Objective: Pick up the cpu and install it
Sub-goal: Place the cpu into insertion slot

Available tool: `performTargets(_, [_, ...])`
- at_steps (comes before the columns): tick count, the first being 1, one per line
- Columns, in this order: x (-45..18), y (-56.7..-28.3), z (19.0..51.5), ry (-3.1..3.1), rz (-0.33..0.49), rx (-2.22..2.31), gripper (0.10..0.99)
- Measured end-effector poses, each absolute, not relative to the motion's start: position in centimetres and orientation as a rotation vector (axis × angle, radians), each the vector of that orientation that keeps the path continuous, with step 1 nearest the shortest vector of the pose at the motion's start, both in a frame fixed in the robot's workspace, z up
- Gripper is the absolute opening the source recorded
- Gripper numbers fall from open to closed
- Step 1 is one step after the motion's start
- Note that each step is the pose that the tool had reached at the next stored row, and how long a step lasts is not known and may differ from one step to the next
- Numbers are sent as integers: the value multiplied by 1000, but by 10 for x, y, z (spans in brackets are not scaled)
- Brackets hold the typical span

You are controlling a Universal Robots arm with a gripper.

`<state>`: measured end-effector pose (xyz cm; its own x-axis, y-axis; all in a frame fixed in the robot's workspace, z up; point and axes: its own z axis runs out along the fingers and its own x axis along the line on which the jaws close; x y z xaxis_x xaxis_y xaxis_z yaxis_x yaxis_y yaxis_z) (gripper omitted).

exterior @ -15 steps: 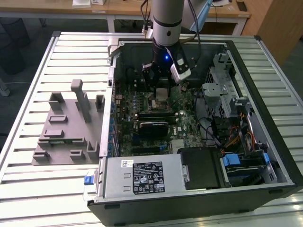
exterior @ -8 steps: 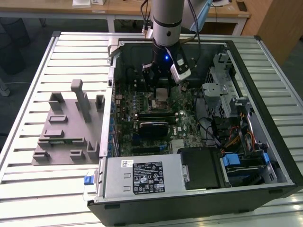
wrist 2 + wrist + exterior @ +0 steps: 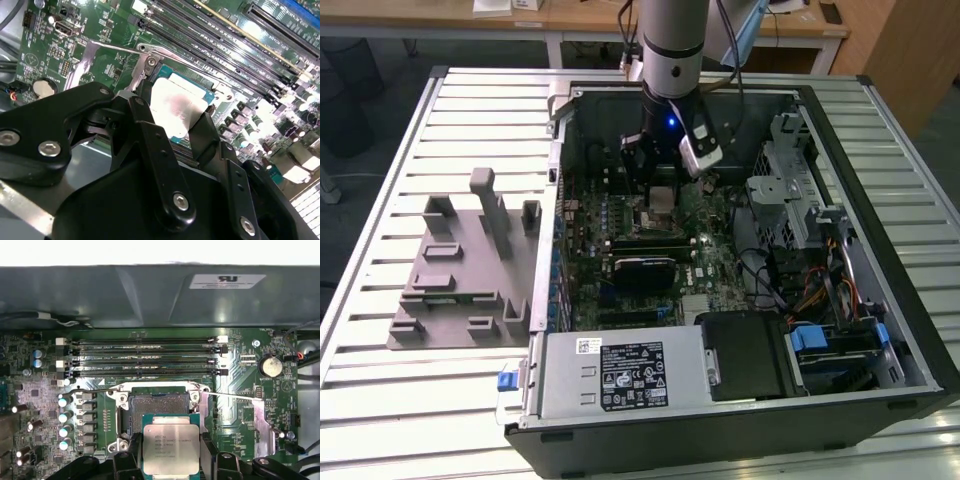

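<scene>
Hangs inside the open computer case (image 3: 880, 300), which lies on its side on a slatted table (image 3: 380, 400), with the gripper (image 3: 662, 185) low over the green motherboard (image 3: 715, 235). Grasps the cpu (image 3: 171, 450) by two opposite edges, pinched between black fingers (image 3: 134, 455), silvery-grey top upward and level. Holds the chip over the socket (image 3: 159, 407), covering only the part nearest the gripper and leaving the dark contact field bare on the far side. Cannot tell whether resting on the socket or hanging just above. Seen in the second wrist view: the same cpu (image 3: 175, 107), bright under glare, framed by both fingers (image 3: 150, 145), just beside a metal bracket (image 3: 150, 61) with a screw. Beyond the socket from the gripper, four long memory slots (image 3: 145, 357) in parallel rows; off to one side, a round coin battery (image 3: 270, 365). At the exterior view's left of the case, well apart from the gripper, a grey plastic fixture (image 3: 460, 270) standing on the table; at the near end of the case, a silver power supply (image 3: 620, 375) with a label.
</scene>
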<state>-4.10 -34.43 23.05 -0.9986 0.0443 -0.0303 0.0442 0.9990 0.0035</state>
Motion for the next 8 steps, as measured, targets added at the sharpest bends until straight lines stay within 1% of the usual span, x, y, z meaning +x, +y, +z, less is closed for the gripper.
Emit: performTargets(8, [-41, -344, 230, 3100, 1, 266, 541])
